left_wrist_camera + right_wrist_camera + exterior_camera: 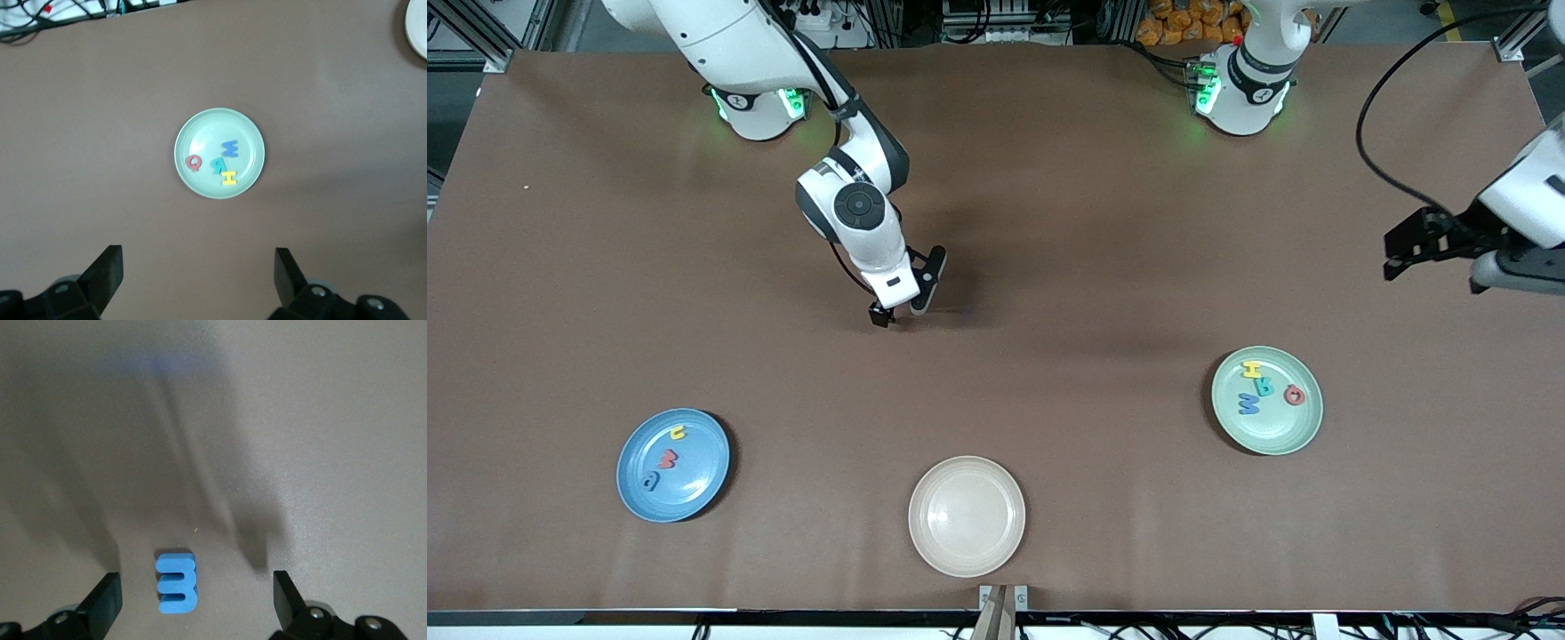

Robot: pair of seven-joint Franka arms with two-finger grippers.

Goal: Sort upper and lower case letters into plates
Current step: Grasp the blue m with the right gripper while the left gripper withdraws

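My right gripper (900, 313) is open and low over the middle of the table. In the right wrist view a small blue foam letter (177, 583) lies flat on the table between the open fingers of the right gripper (195, 601), untouched. The arm hides that letter in the front view. The blue plate (673, 464) holds three letters: yellow, red and blue. The mint green plate (1266, 400) holds several letters, including a yellow H (1253, 368) and a red one (1294, 395). My left gripper (1398, 256) waits open and empty, high over the table's left-arm end; it also shows in the left wrist view (197, 277), which shows the mint plate (200, 183) too.
An empty beige cream plate (967, 516) sits near the front edge, between the two other plates, and shows at the edge of the left wrist view (419, 27). The brown table (1103, 231) is bare around the right gripper.
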